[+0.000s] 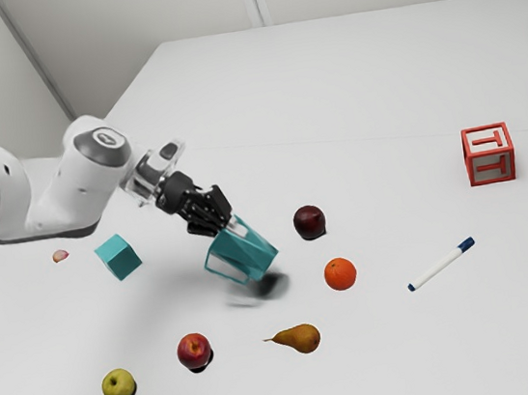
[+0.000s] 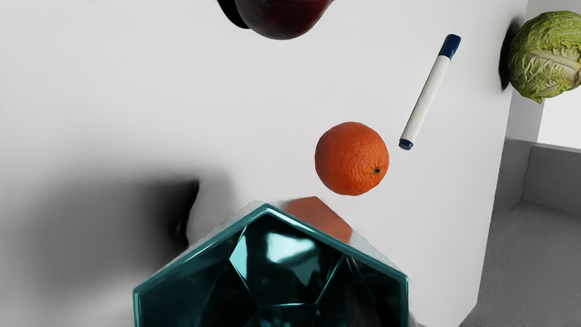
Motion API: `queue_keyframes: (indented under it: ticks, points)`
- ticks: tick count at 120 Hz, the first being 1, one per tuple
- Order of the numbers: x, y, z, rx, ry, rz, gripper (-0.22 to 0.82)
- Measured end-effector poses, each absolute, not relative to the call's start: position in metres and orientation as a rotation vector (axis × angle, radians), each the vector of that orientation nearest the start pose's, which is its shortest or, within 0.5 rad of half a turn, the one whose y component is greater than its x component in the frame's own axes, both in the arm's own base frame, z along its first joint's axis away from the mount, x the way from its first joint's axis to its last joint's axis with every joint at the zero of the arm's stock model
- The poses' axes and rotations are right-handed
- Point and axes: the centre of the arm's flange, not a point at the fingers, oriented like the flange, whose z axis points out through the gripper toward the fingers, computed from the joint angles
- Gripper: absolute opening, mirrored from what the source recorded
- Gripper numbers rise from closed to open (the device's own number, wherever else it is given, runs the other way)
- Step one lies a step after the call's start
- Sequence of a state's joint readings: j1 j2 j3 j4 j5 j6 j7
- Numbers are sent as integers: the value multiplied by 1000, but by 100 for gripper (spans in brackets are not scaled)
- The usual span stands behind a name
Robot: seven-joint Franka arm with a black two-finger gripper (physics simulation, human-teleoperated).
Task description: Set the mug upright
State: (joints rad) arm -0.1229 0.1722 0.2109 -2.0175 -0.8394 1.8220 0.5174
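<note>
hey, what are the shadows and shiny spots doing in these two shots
Exterior view: a dark, soft-edged shadow by the tilted teal mug, a small tight one under the yellow-green apple. Wrist view: a broad soft shadow beside the mug, bright glare inside it, an orange patch, likely a reflection of the orange, on its outer side.

- Block point(image 1: 489, 155), upper face: one capital letter "T", red on a pale panel, inside a red border.
- Same block, side face toward the exterior camera: one capital letter "T", red on a pale panel, inside a red border.
- Robot arm point(image 1: 85, 187), gray joint cover point(image 1: 103, 149): one small light mark in an oval; too small to read.
</note>
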Motion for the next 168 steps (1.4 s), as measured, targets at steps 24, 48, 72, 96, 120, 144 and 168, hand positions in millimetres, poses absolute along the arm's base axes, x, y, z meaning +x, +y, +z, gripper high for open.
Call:
queue_keyframes:
  ticks: [24, 48, 72, 96, 120, 144, 168]
  points:
    - [556, -36, 397, 2670, -367, -75, -17]
    - [551, -62, 405, 2938, -699, -107, -18]
    - [546, -70, 395, 3089, -806, -168, -18]
    - [552, -64, 382, 3168, -748, -171, -18]
    - [556, -70, 366, 3194, -668, -171, -18]
    - [559, -73, 355, 3203, -587, -165, -18]
    - [562, -75, 345, 3199, -510, -157, -15]
